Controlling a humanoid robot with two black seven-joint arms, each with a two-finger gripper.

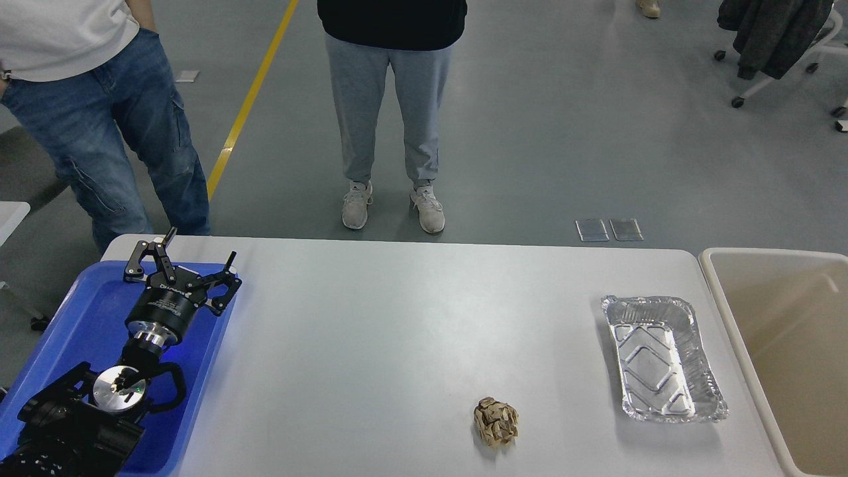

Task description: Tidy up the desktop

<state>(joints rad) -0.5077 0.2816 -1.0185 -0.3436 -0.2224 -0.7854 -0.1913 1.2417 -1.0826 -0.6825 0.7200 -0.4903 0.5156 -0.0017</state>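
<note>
Left pincer (193,257), fingers spread apart and empty, hovers over the blue plastic tray (79,311) at the large white-grey counter (397,331)'s left end.

The desktop (371,331) is bare across its middle and along the far edge — a gripper could sweep there freely. Near the front edge, right of centre, a crumpled brown paper wad (495,421) sits alone. Toward the right edge lies a foil tray (662,359), with a clear lane between it and the wad. Off the right edge stands a beige bin (729,311). The left corner is crowded — a blue tray (86,318) with the left gripper (199,255) spread wide above it.
</note>
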